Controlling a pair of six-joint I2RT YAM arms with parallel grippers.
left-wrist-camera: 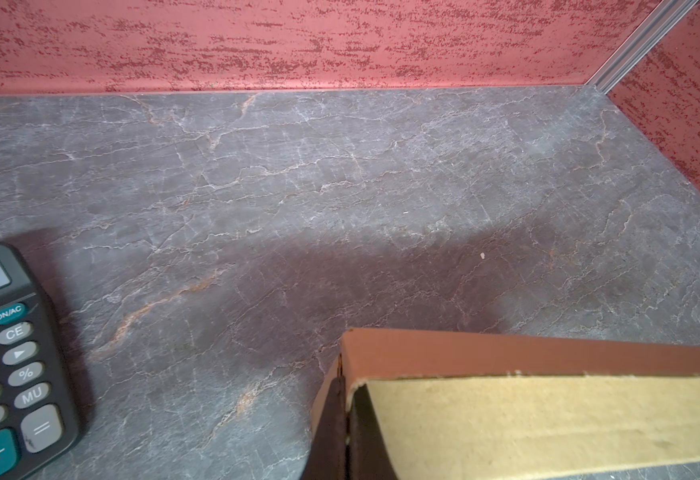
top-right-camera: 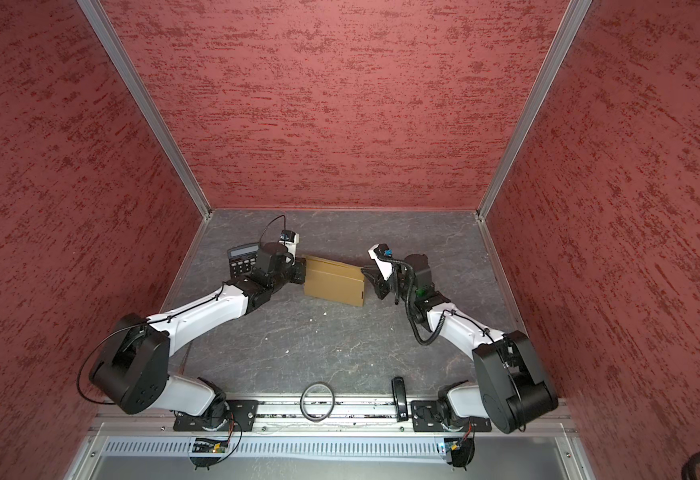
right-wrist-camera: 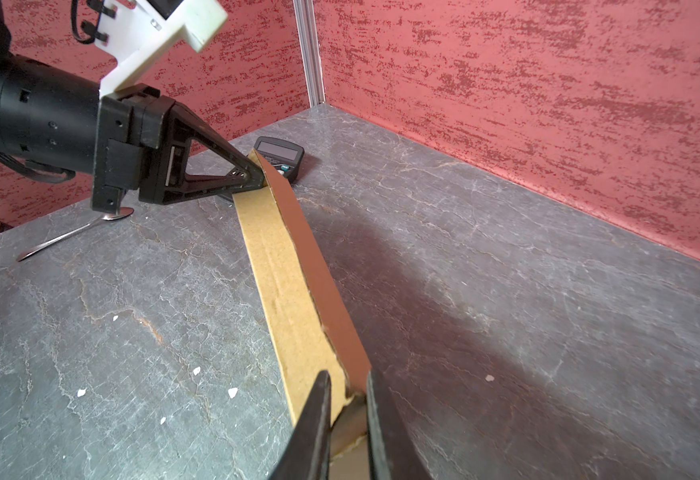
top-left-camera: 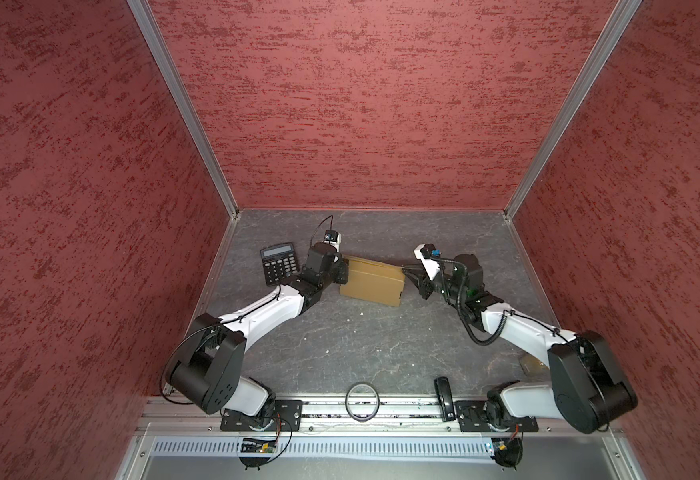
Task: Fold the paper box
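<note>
Bridging both jaws, paper box (top-left-camera: 371, 282)

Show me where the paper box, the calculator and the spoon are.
paper box (top-left-camera: 371, 284): a top view, broad tan face.
calculator (top-left-camera: 278, 268): a top view, keypad.
spoon (right-wrist-camera: 65, 237): right wrist view, middle of handle.

A plain tan-brown cardboard box (top-left-camera: 371, 286) (top-right-camera: 331, 286), shallow and squarish, sits slightly skewed on the grey marbled surface (top-left-camera: 361, 345), mid-width and toward the back. Its long rear panel stands raised, with the raw edge uppermost.
</note>
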